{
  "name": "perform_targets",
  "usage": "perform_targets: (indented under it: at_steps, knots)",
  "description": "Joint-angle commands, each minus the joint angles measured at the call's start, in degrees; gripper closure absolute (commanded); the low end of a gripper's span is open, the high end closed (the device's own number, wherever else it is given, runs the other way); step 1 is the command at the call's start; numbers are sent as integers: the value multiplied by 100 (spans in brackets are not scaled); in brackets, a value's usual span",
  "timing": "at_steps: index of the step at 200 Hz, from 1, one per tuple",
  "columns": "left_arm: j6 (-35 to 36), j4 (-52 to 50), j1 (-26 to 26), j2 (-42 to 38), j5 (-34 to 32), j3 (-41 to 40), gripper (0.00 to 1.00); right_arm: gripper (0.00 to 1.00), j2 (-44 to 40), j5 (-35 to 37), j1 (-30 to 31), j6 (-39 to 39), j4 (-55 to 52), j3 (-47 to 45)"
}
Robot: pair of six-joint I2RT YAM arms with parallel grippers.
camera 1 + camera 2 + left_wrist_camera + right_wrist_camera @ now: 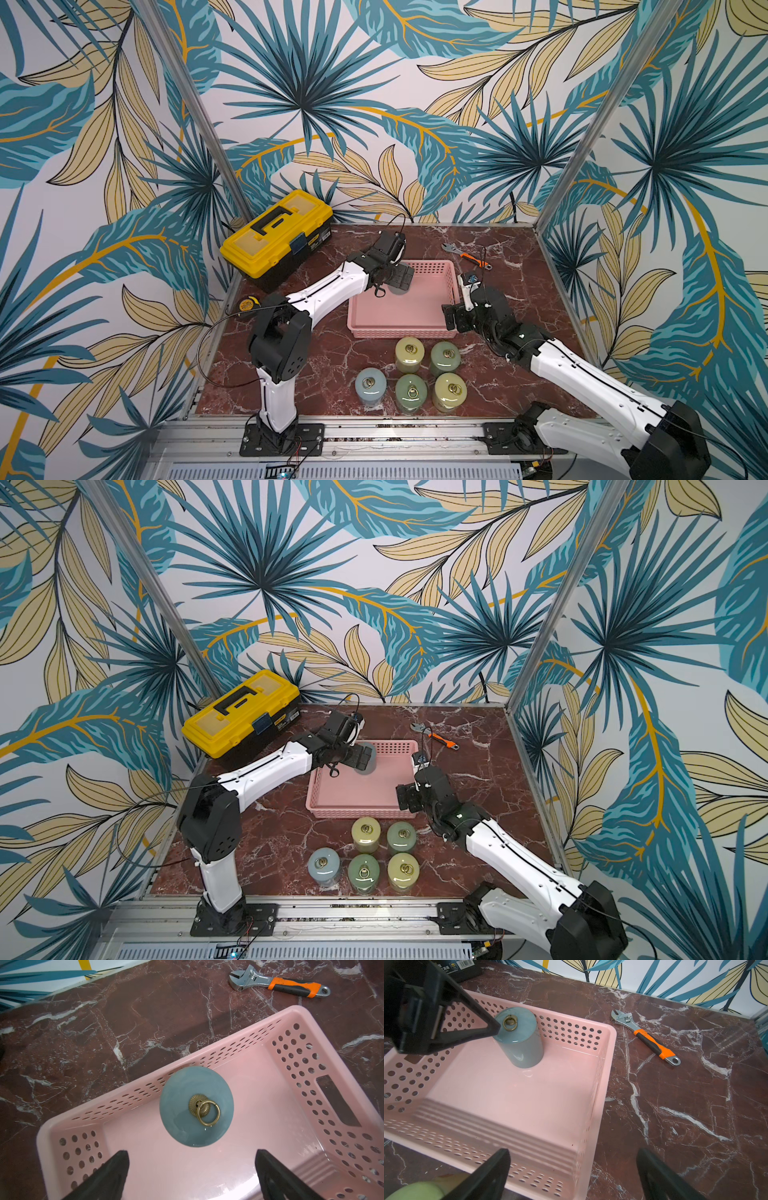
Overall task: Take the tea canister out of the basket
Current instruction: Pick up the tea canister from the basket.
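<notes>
Left tool (192, 1154), right tool (574, 1153) agape; one tea canister (196, 1105) in basket (604, 1088), five canisters (409, 353) outside.

You are looking down on a dark red marble counter (274, 854). At its centre sits a shallow pink perforated plastic basket (353, 811). Your left pincer (360, 759) hangs over the basket's far left corner, partly covering a grey-blue cylindrical tea canister (372, 766) that stands inside. Your right pincer (408, 799) is at the basket's near right corner. In front of the basket stand lidded canisters with brass ring pulls: a back row of two canisters (365, 833) and a front row of three canisters (363, 872). A yellow plastic toolbox (241, 717) sits far left. An orange-handled adjustable wrench (436, 738) lies far right.
</notes>
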Motion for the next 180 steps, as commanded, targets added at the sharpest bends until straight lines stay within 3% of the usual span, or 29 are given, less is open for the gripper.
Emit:
perform_targets:
  at_steps: [1, 180]
  knots:
    - [68, -204, -29, 223, -222, 440, 0, 1, 65, 65, -17, -65, 68, -109]
    - [156, -18, -36, 1286, -219, 1189, 0, 1, 231, 106, -28, -106, 65, -82]
